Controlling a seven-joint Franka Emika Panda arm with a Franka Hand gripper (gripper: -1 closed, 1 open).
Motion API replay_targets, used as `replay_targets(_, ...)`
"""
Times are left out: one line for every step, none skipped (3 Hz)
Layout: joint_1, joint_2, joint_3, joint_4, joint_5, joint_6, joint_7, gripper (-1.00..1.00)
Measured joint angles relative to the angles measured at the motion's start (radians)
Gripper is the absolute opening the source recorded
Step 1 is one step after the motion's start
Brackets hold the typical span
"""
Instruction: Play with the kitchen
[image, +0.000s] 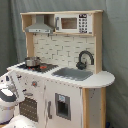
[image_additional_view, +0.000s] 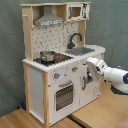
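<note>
The kitchen (image: 95, 82) is a tall white and light-wood toy with a grey hood (image: 39, 26), a microwave (image: 72, 23), a black faucet (image: 84, 59) and a grey sink (image: 72, 74). A small metal pot (image_additional_view: 47, 56) sits on the red-ringed stovetop (image_additional_view: 59, 59). In the second exterior view my white arm (image_additional_view: 114, 75) reaches in from the right. The gripper (image_additional_view: 90, 75) is held out in front of the kitchen, short of the cabinet door right of the oven door (image_additional_view: 65, 95) and just below the counter edge. In the first exterior view only the arm (image: 9, 95) shows, low at the left.
Two knobs (image_additional_view: 56, 76) sit above the oven door. A grey curtain (image_additional_view: 12, 50) hangs behind the kitchen. The kitchen stands on a wooden floor surface (image_additional_view: 95, 115), with open room in front in the second exterior view.
</note>
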Motion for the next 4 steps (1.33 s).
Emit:
replay_targets(0.001,-0.012,-0.04,0.007,0.0,-0.006,-0.092,1.0)
replay_targets(0.022,-0.028,-0.102,0.048,0.0,-0.041,-0.162,1.0)
replay_targets(0.042,-0.034,-0.142,0.105,0.0,-0.117,-0.215,1.0)
replay_targets(0.066,-0.039,-0.175,0.156,-0.001,-0.201,-0.257,1.0)
